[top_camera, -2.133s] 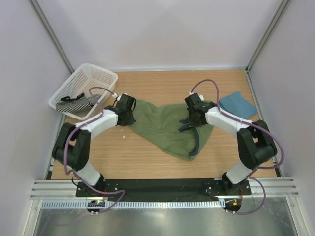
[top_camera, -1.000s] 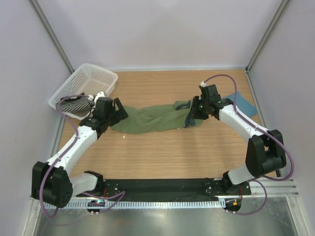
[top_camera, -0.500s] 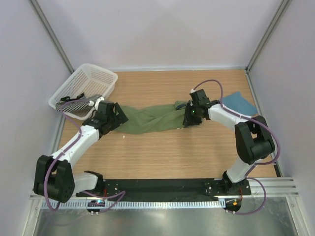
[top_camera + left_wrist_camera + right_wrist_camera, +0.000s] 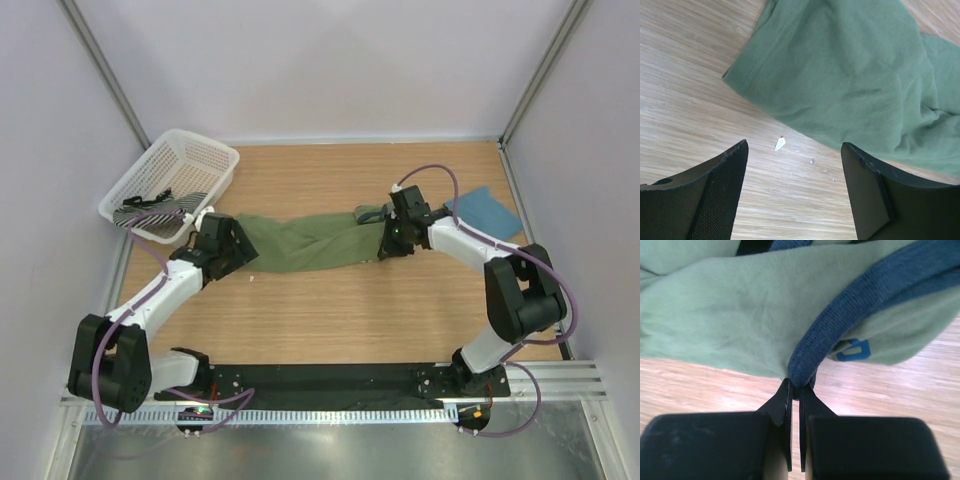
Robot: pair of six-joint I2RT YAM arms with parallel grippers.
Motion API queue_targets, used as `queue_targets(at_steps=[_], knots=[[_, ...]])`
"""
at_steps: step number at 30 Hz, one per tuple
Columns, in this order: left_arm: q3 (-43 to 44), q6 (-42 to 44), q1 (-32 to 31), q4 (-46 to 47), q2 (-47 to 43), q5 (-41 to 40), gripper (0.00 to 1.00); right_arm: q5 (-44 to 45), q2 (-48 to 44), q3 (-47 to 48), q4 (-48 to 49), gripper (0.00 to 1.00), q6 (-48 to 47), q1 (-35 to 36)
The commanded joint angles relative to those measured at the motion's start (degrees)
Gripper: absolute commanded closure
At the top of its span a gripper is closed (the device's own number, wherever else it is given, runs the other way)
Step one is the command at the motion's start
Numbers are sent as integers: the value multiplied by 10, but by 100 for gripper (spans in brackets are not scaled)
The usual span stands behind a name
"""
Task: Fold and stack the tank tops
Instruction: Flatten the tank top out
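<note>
The olive-green tank top (image 4: 300, 243) lies drawn out into a long, rumpled band across the middle of the bench (image 4: 330, 310), running left to right between the two arms. At its right end the navy trim (image 4: 850, 305) is bunched up, and the right pincer (image 4: 795, 390) is closed tight on a loop of that trim, its two tips pressed together with only the ribbed edge between them. A small blue mark (image 4: 852, 350) shows on the green cloth just beside the pinch. At the left end, a hemmed corner of the green top (image 4: 740, 80) rests flat on the wood. The left pincer (image 4: 795, 146) stands wide apart just short of that corner, over bare wood, with nothing between its fingers (image 4: 715, 195). A tiny white scrap (image 4: 780, 144) lies on the bench between them, near the cloth's edge. The teal-blue tank top (image 4: 487, 212) sits folded flat near the far right side of the bench, apart from the green one, behind the right arm. At the far left corner a white mesh basket (image 4: 205, 158) stands at an angle, with a striped cloth (image 4: 160, 208) in it.
</note>
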Motion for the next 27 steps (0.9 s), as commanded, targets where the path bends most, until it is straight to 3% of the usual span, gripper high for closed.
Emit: queue_targets(at_steps=[1, 5, 13, 24, 27], knots=[[-8, 12, 3, 20, -6, -4, 26, 13, -61, 2, -7, 99, 1, -24], [-7, 13, 3, 18, 14, -40, 33, 4, -61, 4, -11, 99, -6, -37], [36, 12, 3, 5, 63, -79, 56, 6, -54, 2, -7, 99, -3, -44], [52, 4, 18, 3, 127, -126, 58, -3, -54, 5, -5, 99, -4, -45], [60, 2, 22, 9, 150, -118, 68, -4, -54, 5, -5, 99, -5, -45]])
